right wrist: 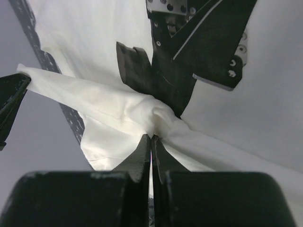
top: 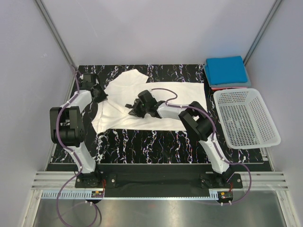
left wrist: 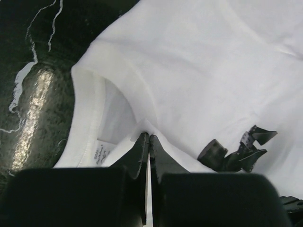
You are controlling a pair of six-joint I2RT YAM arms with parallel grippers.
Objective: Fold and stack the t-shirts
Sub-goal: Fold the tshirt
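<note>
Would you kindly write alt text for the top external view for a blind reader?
Two robot arms pinch a white t-shirt spread on a black marbled table: the left gripper at its left edge, the right gripper mid-cloth. At far right, a folded blue t-shirt lies beyond a white lattice basket.

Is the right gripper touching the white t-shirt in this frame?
Touching. The right wrist view shows the right gripper shut on a bunched fold of the white t-shirt, with the cloth pinched between its fingertips.
</note>
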